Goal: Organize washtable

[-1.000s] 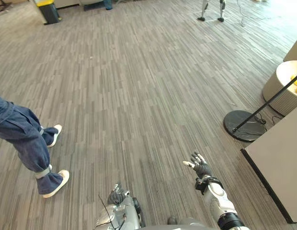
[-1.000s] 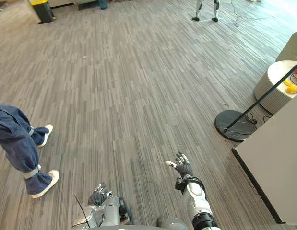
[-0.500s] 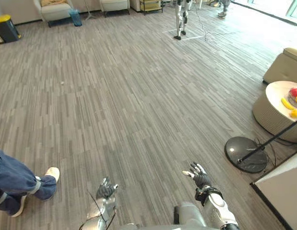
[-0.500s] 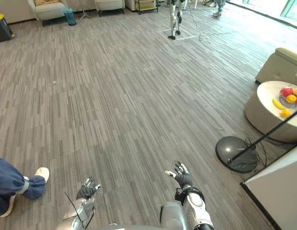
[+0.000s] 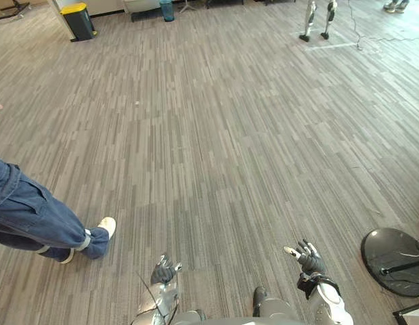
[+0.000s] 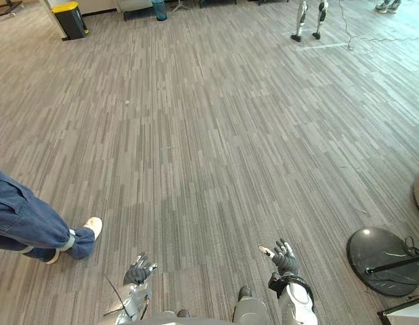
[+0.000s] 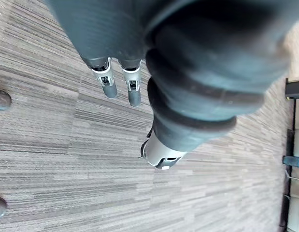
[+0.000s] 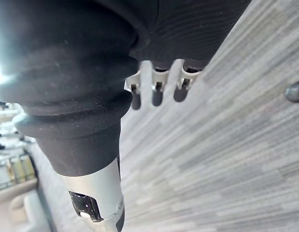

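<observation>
Washtable job: I see left hand [image 5: 163, 272] and right hand [image 5: 308, 259] above grey floor [image 5: 229, 135], fingers spread wide, empty; person's leg [image 5: 33, 218] left.

Person [image 5: 40, 227] cut off at left edge; stand pole [image 6: 397, 265] cut off at right edge

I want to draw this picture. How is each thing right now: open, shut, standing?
left hand: open, holding nothing.
right hand: open, fingers spread, holding nothing.
person: standing on the floor, on the robot's left.
bin: upright, yellow lid shut.
stand base: lying flat on the floor.
</observation>
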Controlling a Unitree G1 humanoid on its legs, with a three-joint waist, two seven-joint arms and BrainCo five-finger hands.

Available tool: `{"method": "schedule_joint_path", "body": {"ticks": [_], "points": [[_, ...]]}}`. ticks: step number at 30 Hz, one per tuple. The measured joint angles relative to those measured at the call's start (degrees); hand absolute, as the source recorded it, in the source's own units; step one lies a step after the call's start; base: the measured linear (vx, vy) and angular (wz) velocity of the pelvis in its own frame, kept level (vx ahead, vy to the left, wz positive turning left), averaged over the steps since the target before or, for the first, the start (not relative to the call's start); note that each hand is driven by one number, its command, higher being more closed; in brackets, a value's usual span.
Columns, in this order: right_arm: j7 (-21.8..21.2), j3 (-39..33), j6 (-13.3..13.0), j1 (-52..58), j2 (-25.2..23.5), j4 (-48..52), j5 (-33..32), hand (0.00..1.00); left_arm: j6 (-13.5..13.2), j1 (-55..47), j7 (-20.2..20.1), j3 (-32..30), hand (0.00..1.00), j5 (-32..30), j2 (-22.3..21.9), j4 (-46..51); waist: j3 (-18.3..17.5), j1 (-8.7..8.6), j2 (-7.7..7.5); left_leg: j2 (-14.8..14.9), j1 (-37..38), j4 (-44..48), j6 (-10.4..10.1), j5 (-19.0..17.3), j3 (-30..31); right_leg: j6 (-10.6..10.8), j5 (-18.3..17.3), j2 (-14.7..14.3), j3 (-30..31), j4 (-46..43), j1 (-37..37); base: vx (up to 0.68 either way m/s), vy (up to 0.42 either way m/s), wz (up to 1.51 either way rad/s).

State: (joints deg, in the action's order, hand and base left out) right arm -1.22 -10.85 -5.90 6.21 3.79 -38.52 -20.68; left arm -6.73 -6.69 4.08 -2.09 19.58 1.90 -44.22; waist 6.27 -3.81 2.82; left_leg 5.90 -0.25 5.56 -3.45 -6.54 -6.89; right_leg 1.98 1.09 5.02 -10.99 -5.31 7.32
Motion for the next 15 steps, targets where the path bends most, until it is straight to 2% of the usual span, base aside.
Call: {"method": "schedule_joint_path", "body": {"ticks": [1,3,11,15], "points": [[0.05,0.06,0.15,-0.05,-0.71,-1.64,0.02,0.00,0.02,0.02,0.00,-0.09,0.00,0.01,0.43,-0.22,0.04,0.15,-0.93,-0.40,-0.31,-1.12,0.33,0.24,-0.53,0.23,1.61,-0.03,0.27,2.43,-0.10,-0.01,0.086,-0.07],[0.15,0.17,0.16,0.72,-1.40,-2.45,0.24,0.00,0.04,-0.73,0.05,-0.01,0.00,0.04,0.56,-0.73,-0.24,0.17,-1.61,-1.04,-0.18,-1.33,0.58,0.57,-1.24,0.59,2.82,0.05,1.05,4.20,-0.56,-0.03,0.082,-0.18],[1.32,-0.57,0.20,2.07,-1.15,-10.80,3.56,0.00,-0.60,-0.44,0.30,0.39,0.00,0.03,0.53,-4.62,-1.45,-0.15,-1.01,-1.67,2.14,-3.70,0.42,1.13,-1.95,0.87,4.08,0.04,1.86,7.13,-2.49,0.00,0.015,-0.08],[1.90,-1.37,0.16,2.11,-1.14,-14.11,4.53,0.00,-0.63,-0.97,1.34,-0.25,0.00,0.03,0.54,-7.18,-1.50,-0.09,-1.31,-1.07,3.65,-4.43,0.35,1.13,-2.69,0.82,4.28,-0.47,2.11,7.59,-4.08,-0.01,-0.007,-0.03]]}}
